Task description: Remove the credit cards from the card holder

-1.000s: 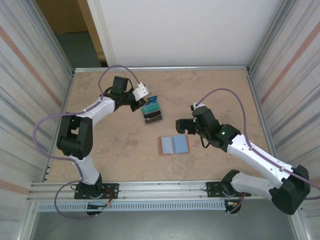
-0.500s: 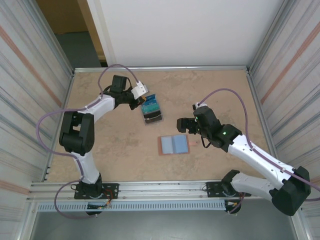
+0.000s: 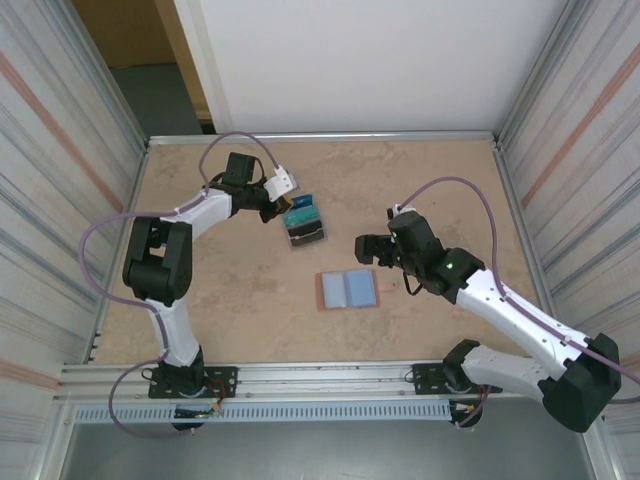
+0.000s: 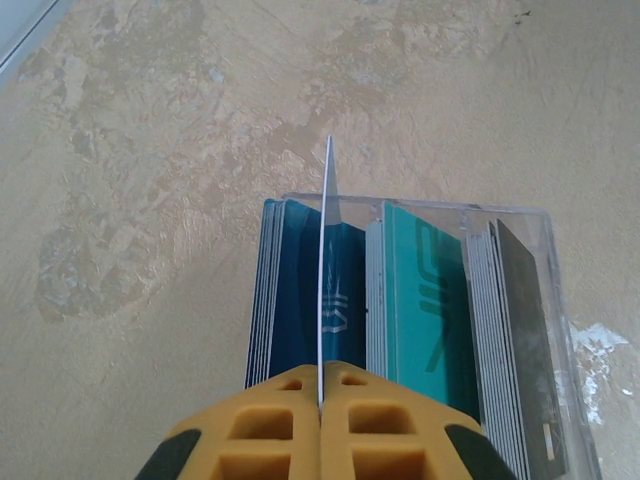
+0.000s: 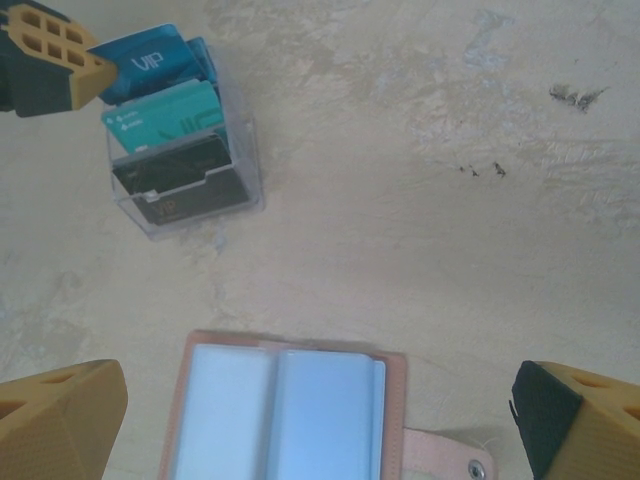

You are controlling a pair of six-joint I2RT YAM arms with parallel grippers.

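- Left gripper: we see its yellow jaws pressed together on one credit card. It pinches the card by the near edge. The card appears edge-on from the wrist, so its face cannot be read there.
- Clear box: it sits directly below the held card, a little left of the middle of the table. Its stored cards stand upright, dark blue at one end, teal in the middle, dark grey at the other end.
- Blue card: marked "VIP", it rises above the others beside the left gripper's finger.
- Card holder: it lies open and flat near the front middle of the table, well apart from the clear box. A pink rim surrounds the blue-grey inside, and the snap tab points to the right. We cannot tell whether its pockets hold a card.
- Right gripper: its jaws are spread wide and hold nothing. It hovers over the card holder, one finger to either side.
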